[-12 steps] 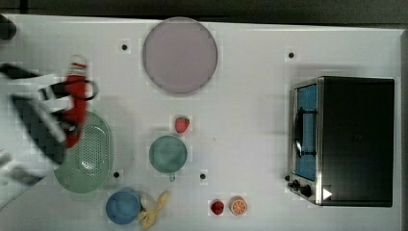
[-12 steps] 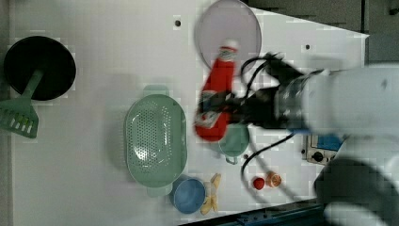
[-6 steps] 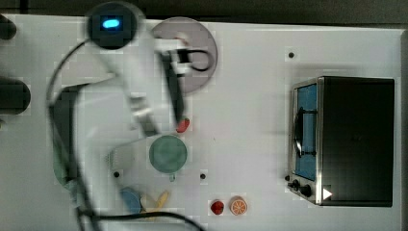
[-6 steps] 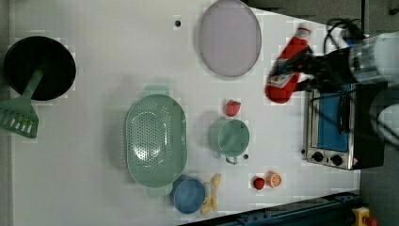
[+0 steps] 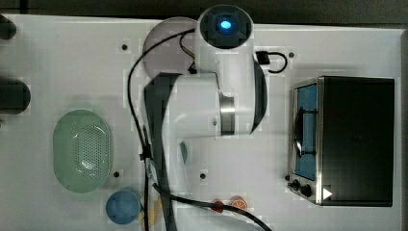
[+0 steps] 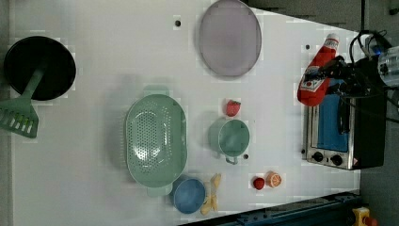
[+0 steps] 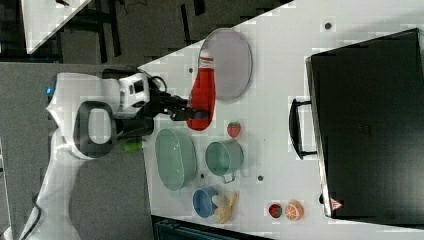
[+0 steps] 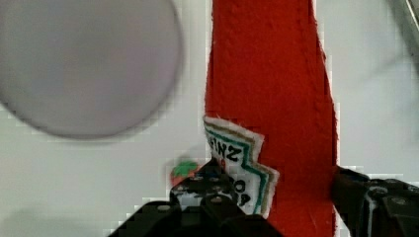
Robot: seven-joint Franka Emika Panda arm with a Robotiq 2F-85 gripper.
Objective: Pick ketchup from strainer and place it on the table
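Your gripper (image 7: 192, 114) is clamped on the ketchup (image 7: 202, 97), fingers pinching the lower body at the label, as the wrist view confirms (image 8: 269, 89). The bottle is out of the strainer (image 6: 155, 139), which lies empty and well apart. In the left view the ketchup (image 6: 318, 70) hangs at the oven's (image 6: 346, 125) edge; in the right view it sits beside the plate (image 7: 227, 65). These readings suggest it is held aloft, not resting. Its long axis runs crosswise to the fingers, cap off to one side. Judgement: the table (image 6: 94, 61) lies below the bottle; you must lower before releasing, and bare surface near the plate looks suitable.
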